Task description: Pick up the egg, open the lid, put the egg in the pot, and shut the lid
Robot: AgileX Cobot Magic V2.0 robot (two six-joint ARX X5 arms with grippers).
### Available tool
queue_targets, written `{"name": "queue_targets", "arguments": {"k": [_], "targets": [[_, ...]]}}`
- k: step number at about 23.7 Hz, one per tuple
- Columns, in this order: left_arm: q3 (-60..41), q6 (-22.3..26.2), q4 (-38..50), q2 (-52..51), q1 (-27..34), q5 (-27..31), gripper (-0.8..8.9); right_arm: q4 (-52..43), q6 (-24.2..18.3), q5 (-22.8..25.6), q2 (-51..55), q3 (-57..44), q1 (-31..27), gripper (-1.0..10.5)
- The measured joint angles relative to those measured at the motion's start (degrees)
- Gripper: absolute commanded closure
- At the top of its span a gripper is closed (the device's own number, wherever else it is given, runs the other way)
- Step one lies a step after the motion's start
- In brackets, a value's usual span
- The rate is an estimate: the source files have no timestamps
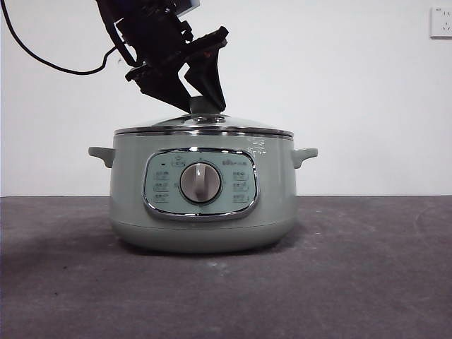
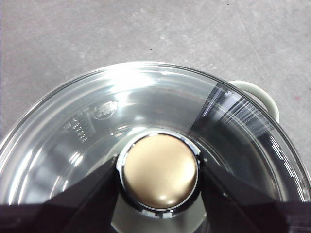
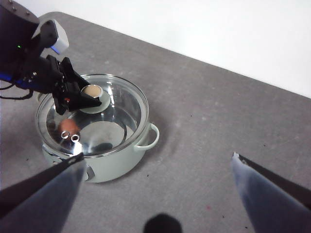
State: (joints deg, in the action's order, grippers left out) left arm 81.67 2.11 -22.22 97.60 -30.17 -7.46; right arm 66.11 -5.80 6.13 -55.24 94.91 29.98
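Clear glass lid (image 2: 146, 111), shiny steel rim; glossy pot (image 1: 205, 233)

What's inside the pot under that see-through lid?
Through the glass lid, the right wrist view shows a small reddish-brown egg inside the pot. The left gripper at the knob covers part of the inside.

A: How was the light?

B: Bright and even. The white wall behind was nearly washed out, and the pot (image 1: 203, 189) cast only a soft shadow on the grey surface (image 1: 367, 268).

A: Any glare?

B: Yes. White streaks ran across the glass lid (image 2: 146, 104), and its knob (image 2: 159, 171) carried a small highlight.

A: Was anything blurred?

B: The right tool (image 3: 155, 182) showed as soft, out-of-focus shapes, close to the lens.
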Motion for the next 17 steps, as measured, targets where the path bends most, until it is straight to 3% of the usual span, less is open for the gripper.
{"name": "queue_targets", "arguments": {"k": [2,4,5,17], "targets": [[0.09,-0.02,-0.15,0.00,0.00,0.02,6.17,0.09,0.00,-0.09,0.00,0.02,0.00,4.5],[0.09,0.00,-0.20,0.00,0.00,0.04,3.56,0.44,0.02,-0.11,0.02,0.00,0.00,4.4],[0.09,0.00,-0.20,0.00,0.00,0.04,2.81,0.63,0.04,-0.11,0.02,0.00,0.00,4.5],[0.09,0.46,-1.36,-2.25,-0.02,0.00,2.51,5.07,0.96,-0.13,0.00,0.00,0.00,4.5]]}}
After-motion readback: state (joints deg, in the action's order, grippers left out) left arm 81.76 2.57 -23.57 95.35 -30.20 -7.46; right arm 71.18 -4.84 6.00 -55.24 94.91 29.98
